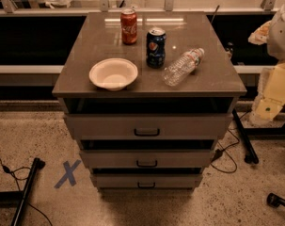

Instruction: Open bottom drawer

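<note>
The bottom drawer (146, 180) is the lowest of three grey drawers in the cabinet, with a shallow front and a small black bar handle (146, 185). Its front sits close in to the cabinet, under the middle drawer (146, 158) and the taller top drawer (146, 126). My arm (276, 88), white and cream, is at the right edge of the view, beside the cabinet's top right corner. The gripper (263, 32) is up there, far from the bottom drawer and touching nothing on the cabinet.
On the cabinet top (208, 79) stand a red cola can (129, 26), a blue can (155, 47) and a white bowl (113, 73), and a clear plastic bottle (183, 67) lies there. A blue X (67, 173) marks the floor at left. Black stand legs (25, 189) and cables (226, 149) lie at both sides.
</note>
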`<state>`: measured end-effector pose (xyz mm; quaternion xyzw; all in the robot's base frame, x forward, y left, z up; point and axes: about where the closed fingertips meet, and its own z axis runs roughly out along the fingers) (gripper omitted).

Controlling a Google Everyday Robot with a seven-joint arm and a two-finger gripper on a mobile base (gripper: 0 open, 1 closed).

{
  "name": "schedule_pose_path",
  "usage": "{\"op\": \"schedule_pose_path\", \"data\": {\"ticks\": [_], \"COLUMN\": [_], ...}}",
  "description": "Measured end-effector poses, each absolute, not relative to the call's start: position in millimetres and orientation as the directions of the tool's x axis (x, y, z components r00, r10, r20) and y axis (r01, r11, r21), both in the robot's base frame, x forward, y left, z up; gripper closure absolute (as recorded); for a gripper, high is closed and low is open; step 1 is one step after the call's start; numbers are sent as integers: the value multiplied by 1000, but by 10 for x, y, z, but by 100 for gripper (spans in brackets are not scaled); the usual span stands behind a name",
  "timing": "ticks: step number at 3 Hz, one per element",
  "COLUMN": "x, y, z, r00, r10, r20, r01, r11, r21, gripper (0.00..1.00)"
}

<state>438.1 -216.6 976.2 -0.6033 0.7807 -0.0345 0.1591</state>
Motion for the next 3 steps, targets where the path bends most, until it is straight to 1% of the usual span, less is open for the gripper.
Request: {"op": "schedule_pose_path", "data": {"ticks": [2,3], "x": [4394,4411], "y": [-2165,-2173], "z": [9741,9247], "r00": [-212,-195], "r10": [-950,-938], "r20": [-227,-286], "r01": [-931,-944], "r11": [267,259], "r21": [-248,-204], "gripper": [0,0]}}
